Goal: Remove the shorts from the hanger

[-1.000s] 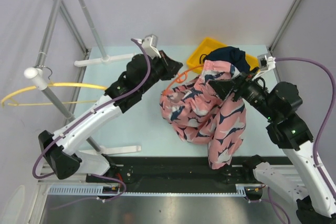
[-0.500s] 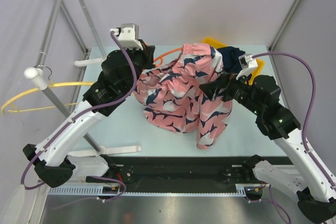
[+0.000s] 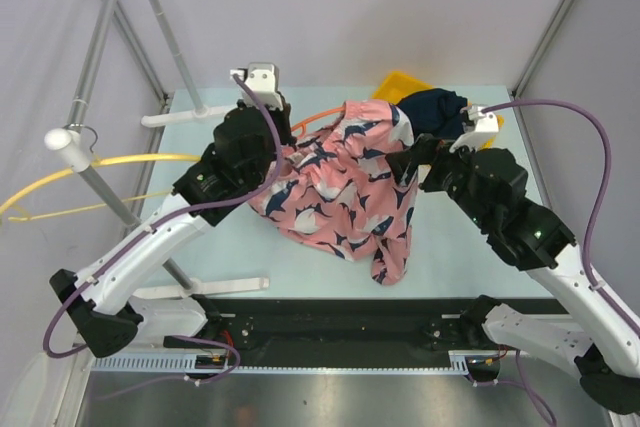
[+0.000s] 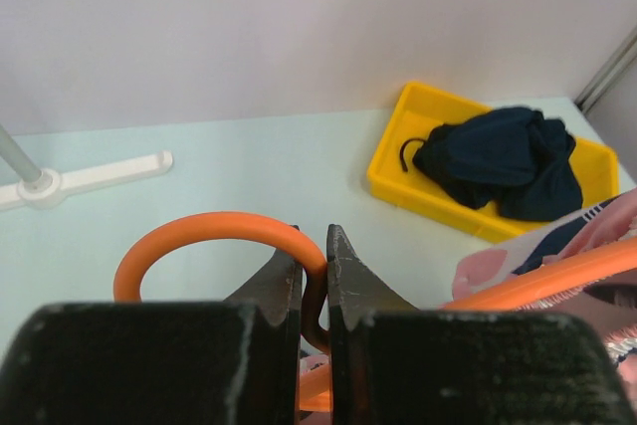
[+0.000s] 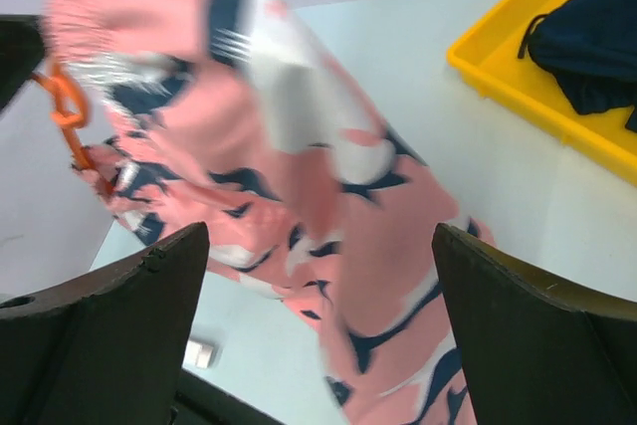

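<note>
The left gripper pinches the hanger by its hook. The pink shorts drape from it between the 2 arms, long axis running toward the right gripper, whose jaws stand spread wide and empty, cloth just ahead. The navy shorts lie in the bin.

Bright, even, soft-shadowed light throughout; the pink shorts smear with motion blur in the right wrist view

The right tool is wide open, not holding the pink shorts.
</note>
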Motion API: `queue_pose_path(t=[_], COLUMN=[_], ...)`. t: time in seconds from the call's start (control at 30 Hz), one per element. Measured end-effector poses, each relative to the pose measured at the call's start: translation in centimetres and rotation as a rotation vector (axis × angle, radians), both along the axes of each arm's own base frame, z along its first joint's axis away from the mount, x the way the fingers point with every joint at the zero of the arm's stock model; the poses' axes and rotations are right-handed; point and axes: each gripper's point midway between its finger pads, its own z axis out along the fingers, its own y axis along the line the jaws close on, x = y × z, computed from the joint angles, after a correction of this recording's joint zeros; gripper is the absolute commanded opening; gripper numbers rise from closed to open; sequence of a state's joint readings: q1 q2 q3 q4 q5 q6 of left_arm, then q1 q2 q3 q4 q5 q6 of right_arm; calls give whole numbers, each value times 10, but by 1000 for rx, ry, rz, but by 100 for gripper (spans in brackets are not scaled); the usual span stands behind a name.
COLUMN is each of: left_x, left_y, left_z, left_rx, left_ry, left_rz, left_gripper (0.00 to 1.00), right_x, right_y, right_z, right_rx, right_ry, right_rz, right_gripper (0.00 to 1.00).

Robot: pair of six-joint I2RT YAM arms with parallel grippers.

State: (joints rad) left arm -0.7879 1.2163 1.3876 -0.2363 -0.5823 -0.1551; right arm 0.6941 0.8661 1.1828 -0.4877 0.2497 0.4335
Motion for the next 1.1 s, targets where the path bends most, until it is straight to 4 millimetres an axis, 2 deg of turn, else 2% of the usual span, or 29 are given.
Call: queue_pose_path(t=[0.2, 0.47, 0.6, 0.63, 0.73, 0.9, 1.03, 1.1], left_x=[-4, -13, -15, -15, -17, -19, -21, -23], left_y=[-27, -41, -43, -43, -44, -46, -47, -47], left_z=[-38, -72, -79, -80, -86, -92, -96, -97], left_rx=[67, 103, 104, 106, 109, 102, 78, 66], left_ry=[66, 124, 136, 138, 146, 160, 174, 179], left_rz=[-42, -71, -69, -67, -68, -72, -72, -76], left_gripper=[0, 0, 1, 0, 0, 0, 0, 0], right_x=[-9, 6, 11, 12, 12, 13, 18, 21], right_y=[30, 52, 57, 57, 57, 54, 52, 51], right_z=[-7, -44, -56, -57, -56, -51, -48, -49], right_rx=[-58, -198, -249, -257, -261, -224, -198, -196], right_ry=[3, 53, 65, 64, 58, 54, 47, 46], right_rz=[18, -29, -56, -66, -86, -135, -198, -226], right_gripper=[100, 72, 73, 77, 89, 92, 73, 68])
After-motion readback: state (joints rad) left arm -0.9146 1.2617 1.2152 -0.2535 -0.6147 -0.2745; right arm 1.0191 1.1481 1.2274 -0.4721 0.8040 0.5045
